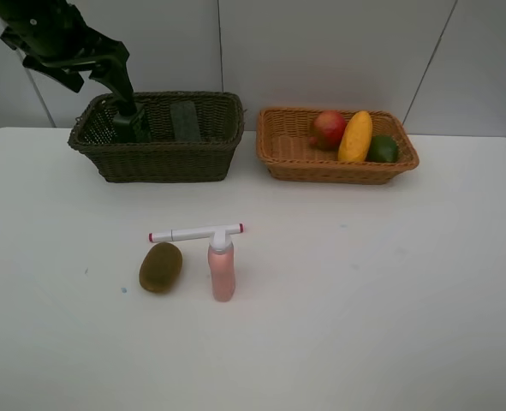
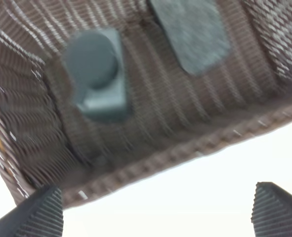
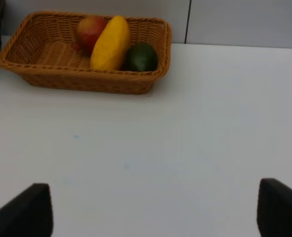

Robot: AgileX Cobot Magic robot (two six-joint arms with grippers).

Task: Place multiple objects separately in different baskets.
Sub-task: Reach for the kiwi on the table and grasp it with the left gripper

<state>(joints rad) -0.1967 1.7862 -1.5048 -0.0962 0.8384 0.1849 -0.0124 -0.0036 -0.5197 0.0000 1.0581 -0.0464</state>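
The left arm (image 1: 81, 51) slants downward; the left gripper (image 2: 158, 212) stands spread wide, holding nothing. The right gripper (image 3: 153, 212) likewise gapes empty.

My high camera looks down from the near side of the white table (image 1: 364, 325) toward the back wall (image 1: 321, 51). It sits far enough off to take in the whole top, with the dark basket (image 1: 158, 158) at 11 o'clock and the orange-tan basket (image 1: 321, 169) at 1 o'clock. My left wrist camera hangs close over the dark basket (image 2: 150, 160), staring down into it. The picture is blurred, and that interior is what it shares with the high view. My right wrist camera sits farther back, facing across the white table (image 3: 185, 123) to the orange-tan basket (image 3: 86, 81), which the high view also shows.
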